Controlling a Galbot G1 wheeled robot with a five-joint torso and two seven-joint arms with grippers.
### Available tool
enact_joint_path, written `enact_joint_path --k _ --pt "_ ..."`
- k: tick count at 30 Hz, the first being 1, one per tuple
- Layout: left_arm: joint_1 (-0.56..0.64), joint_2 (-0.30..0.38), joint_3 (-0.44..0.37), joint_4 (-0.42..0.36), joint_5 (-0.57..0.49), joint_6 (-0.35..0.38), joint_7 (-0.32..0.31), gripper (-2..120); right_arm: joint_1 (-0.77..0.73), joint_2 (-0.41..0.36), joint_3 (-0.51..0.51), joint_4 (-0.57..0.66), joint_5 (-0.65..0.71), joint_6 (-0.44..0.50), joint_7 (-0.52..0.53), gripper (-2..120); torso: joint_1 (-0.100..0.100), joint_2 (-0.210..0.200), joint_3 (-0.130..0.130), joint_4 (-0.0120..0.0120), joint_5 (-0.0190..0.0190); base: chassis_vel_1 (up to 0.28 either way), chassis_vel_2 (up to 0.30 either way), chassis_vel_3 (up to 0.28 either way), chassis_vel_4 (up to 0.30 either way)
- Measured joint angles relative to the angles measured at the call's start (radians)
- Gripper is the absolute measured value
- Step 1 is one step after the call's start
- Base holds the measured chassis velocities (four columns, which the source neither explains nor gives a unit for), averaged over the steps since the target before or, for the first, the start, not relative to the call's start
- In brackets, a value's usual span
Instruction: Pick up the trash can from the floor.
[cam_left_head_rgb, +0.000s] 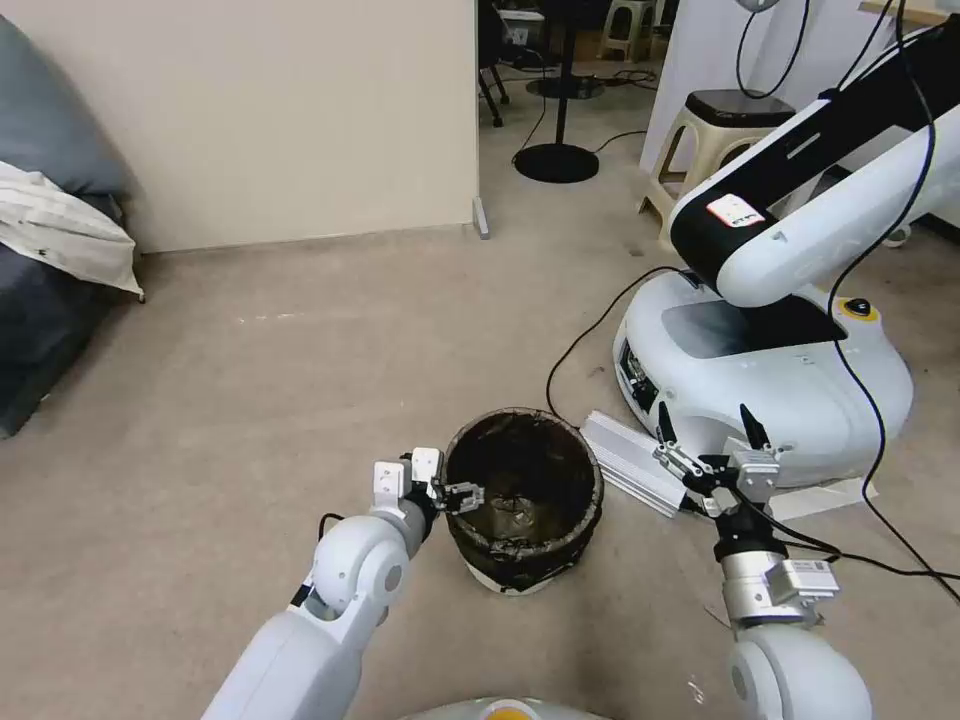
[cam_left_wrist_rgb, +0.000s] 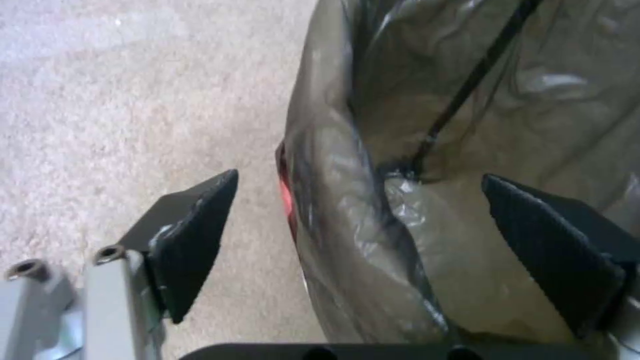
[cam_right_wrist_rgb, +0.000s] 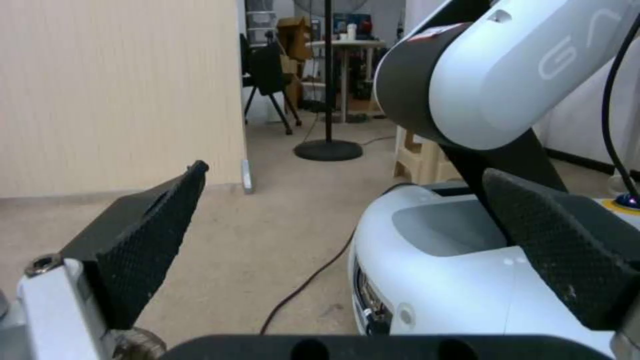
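- Head view: the floor (cam_left_head_rgb: 250, 400) carries the trash can (cam_left_head_rgb: 523, 500), standing upright just ahead of me, beside a second robot's white base (cam_left_head_rgb: 770, 380).
- Trash can: a crinkled dark bag lines it and folds over the rim; I can make out no contents beyond the bag.
- Left gripper (cam_left_head_rgb: 462, 494): I have it at the can's near-left rim, jaws apart, one finger (cam_left_wrist_rgb: 193, 240) outside the wall and the other inside over the bag.
- Judgement: before closing, I should seat the fingers deeper, so they pinch the wall itself, not loose bag alone.
- Right gripper (cam_left_head_rgb: 712, 425): spread wide, idle, right of the can, holding nothing.
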Motion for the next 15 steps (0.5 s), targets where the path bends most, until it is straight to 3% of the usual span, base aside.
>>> enact_joint_path --k 15 --pt "0.013 0.003 0.016 0.010 0.001 -0.004 -0.012 40 -0.002 0.007 -0.005 -0.003 -0.007 0.006 0.000 100 0.000 0.000 0.000 0.0002 0.0003 0.000 0.000 0.000 0.000"
